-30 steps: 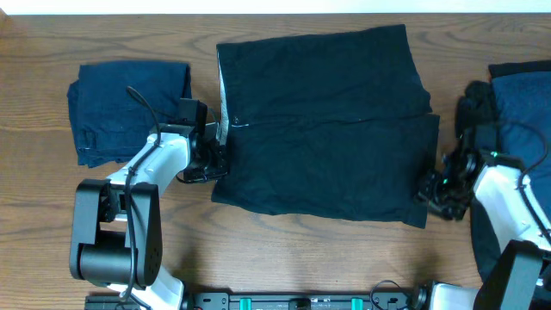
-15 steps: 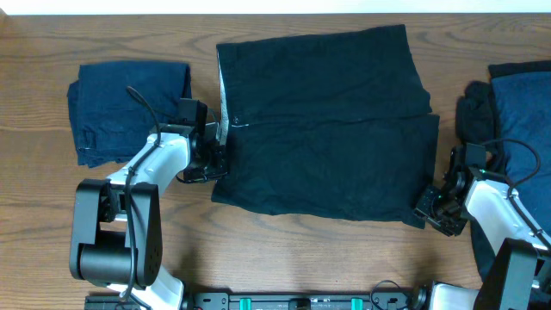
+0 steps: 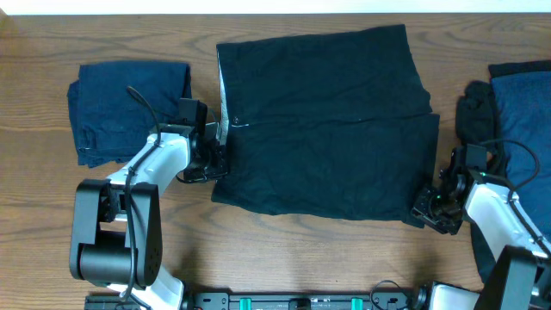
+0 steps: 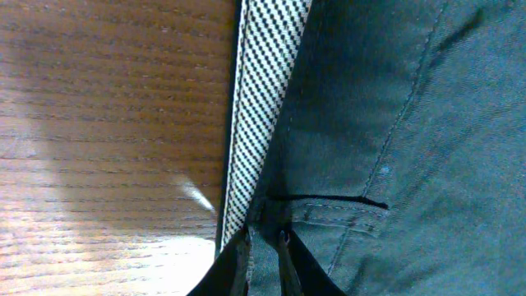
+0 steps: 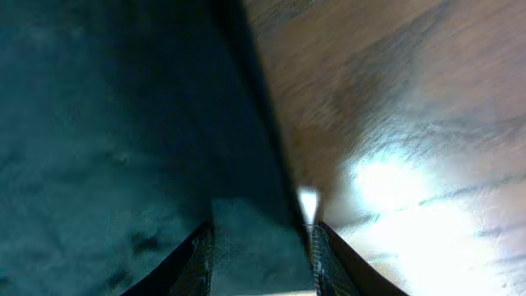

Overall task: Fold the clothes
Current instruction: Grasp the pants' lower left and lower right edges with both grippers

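Note:
The clothes in hand are wide black shorts (image 3: 318, 120), lying flat across the middle of the table. A pale checked waistband strip (image 4: 263, 107) runs along their left edge. My left gripper (image 3: 219, 159) sits at that left edge and, in the left wrist view, the left gripper (image 4: 265, 247) is shut on the cloth beside the strip. At the shorts' front right corner, my right gripper (image 3: 428, 207) is low on the table. In the right wrist view the right gripper (image 5: 261, 247) is open, and the dark corner of the shorts (image 5: 123, 123) lies between its fingers.
A folded navy garment (image 3: 125, 103) lies at the left, behind my left arm. At the right edge, a blue garment (image 3: 521, 112) and a black one (image 3: 475, 108) are piled close to my right arm. Bare wood (image 3: 301, 250) runs along the front.
My right gripper has slid toward the table's front, along the shorts' right edge to the front right corner, and its jaws have narrowed a little. The left gripper and shorts have not moved.

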Motion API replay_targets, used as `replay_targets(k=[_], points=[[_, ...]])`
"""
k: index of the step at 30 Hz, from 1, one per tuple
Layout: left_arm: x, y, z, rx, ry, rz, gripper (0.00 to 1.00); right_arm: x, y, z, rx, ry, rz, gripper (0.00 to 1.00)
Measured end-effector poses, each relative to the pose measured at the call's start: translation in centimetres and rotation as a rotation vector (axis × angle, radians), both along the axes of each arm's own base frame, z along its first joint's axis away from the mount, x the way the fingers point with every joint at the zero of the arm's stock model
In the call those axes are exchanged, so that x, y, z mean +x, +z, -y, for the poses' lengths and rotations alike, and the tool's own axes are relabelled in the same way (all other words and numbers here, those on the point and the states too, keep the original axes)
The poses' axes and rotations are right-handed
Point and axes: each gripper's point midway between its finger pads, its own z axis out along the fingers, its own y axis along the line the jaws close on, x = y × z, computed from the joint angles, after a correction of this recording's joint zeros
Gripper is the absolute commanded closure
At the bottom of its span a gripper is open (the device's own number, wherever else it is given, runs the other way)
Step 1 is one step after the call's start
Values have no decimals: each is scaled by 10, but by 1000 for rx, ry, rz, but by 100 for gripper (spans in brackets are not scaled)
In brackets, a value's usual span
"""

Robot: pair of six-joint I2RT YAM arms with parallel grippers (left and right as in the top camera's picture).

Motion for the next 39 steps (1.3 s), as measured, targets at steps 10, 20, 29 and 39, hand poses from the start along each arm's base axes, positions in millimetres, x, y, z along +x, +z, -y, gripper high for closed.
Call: replay_targets(k=[10,20,29,39], points=[[0,0,0,0,0,0,85,-4,2,-7,24,-7,40,52],[0,0,0,0,0,0,85,-10,-3,-9,34,-18,32,52],[0,0,0,0,0,0,85,-14,-4,-4,22,-62,15,34],[0,0,0,0,0,0,85,-13,-3,-3,25,-84,23,35]])
